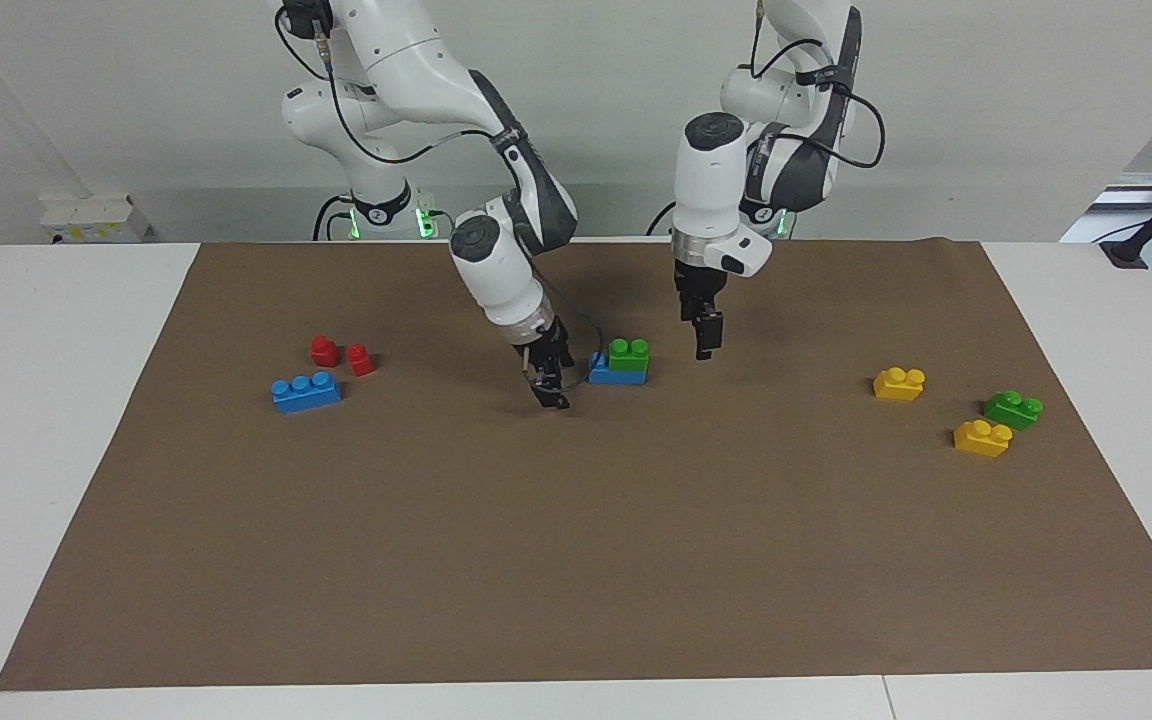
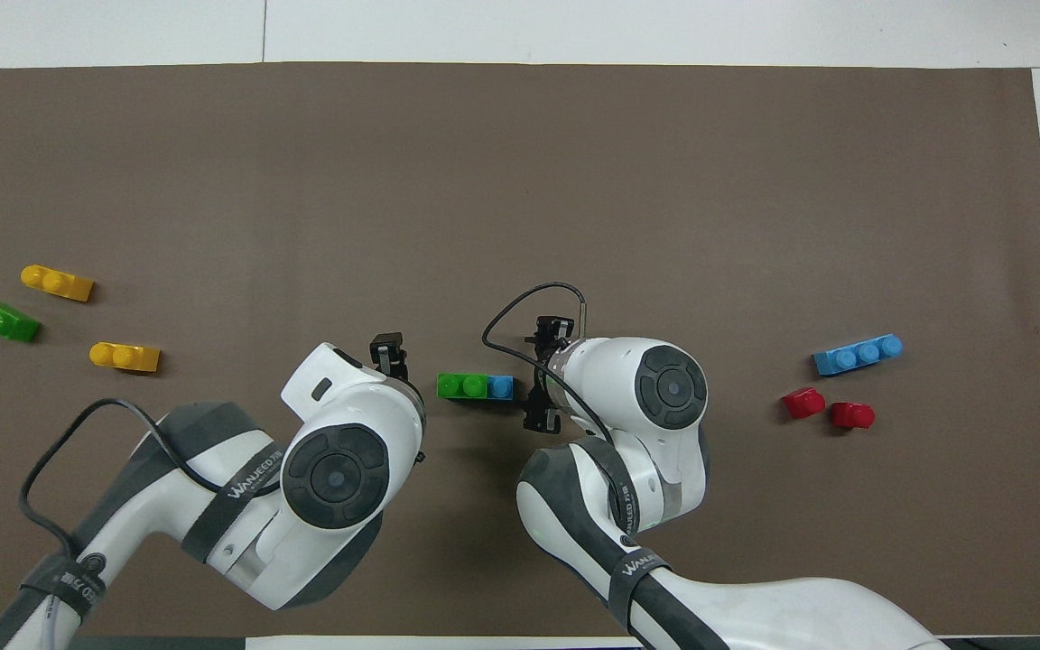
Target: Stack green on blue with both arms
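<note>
A green brick (image 1: 629,354) sits on a blue brick (image 1: 617,376) near the middle of the brown mat. It covers the blue brick's end toward the left arm and leaves one blue stud (image 2: 501,387) bare; the green brick also shows in the overhead view (image 2: 462,385). My right gripper (image 1: 548,386) hangs open and empty just above the mat beside the stack's bare-stud end; it also shows in the overhead view (image 2: 542,372). My left gripper (image 1: 704,336) is open and empty, raised beside the stack's green end; it also shows in the overhead view (image 2: 387,352).
A second blue brick (image 1: 306,391) and two red bricks (image 1: 325,350) (image 1: 360,359) lie toward the right arm's end. A second green brick (image 1: 1013,409) and two yellow bricks (image 1: 899,384) (image 1: 982,438) lie toward the left arm's end.
</note>
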Controlling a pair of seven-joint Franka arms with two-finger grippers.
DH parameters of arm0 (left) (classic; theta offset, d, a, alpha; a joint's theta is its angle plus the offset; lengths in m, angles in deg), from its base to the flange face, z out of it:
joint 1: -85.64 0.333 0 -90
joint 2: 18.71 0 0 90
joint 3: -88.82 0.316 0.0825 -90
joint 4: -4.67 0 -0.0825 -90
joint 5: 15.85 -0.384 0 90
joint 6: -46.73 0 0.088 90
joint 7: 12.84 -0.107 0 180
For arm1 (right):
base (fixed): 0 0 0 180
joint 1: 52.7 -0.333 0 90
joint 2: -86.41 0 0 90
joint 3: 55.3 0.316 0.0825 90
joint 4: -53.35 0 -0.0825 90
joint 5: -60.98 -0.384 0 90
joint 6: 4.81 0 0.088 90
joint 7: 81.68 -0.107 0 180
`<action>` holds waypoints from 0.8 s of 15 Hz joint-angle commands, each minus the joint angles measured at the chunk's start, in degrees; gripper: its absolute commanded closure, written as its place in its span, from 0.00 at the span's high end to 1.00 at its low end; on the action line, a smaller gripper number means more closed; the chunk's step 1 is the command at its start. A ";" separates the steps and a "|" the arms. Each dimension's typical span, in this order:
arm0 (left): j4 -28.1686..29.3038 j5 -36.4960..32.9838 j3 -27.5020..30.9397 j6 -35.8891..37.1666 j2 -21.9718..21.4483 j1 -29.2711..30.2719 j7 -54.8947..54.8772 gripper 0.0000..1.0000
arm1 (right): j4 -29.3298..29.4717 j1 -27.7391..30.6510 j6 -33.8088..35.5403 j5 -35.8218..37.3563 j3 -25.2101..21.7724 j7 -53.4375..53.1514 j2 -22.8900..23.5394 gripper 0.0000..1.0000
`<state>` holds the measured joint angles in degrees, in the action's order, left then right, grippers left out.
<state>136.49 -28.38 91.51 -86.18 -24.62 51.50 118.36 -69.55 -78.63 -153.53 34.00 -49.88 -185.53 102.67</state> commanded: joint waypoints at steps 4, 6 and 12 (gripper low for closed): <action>-1.56 0.40 0.20 3.80 -1.47 6.35 -12.87 1.00 | 0.91 13.08 16.50 -0.88 0.20 33.65 -7.02 1.00; -2.00 1.72 0.20 3.97 -1.47 8.55 -19.37 1.00 | 3.09 18.35 22.91 -0.44 0.20 45.61 -8.26 1.00; -4.19 3.39 0.29 6.25 -0.95 16.46 -45.36 1.00 | 18.73 27.42 46.91 15.37 0.11 76.21 -8.70 1.00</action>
<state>133.90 -26.52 92.22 -82.78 -25.16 65.43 82.38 -56.46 -53.31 -113.00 45.87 -50.55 -117.62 93.62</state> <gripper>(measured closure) 0.000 0.000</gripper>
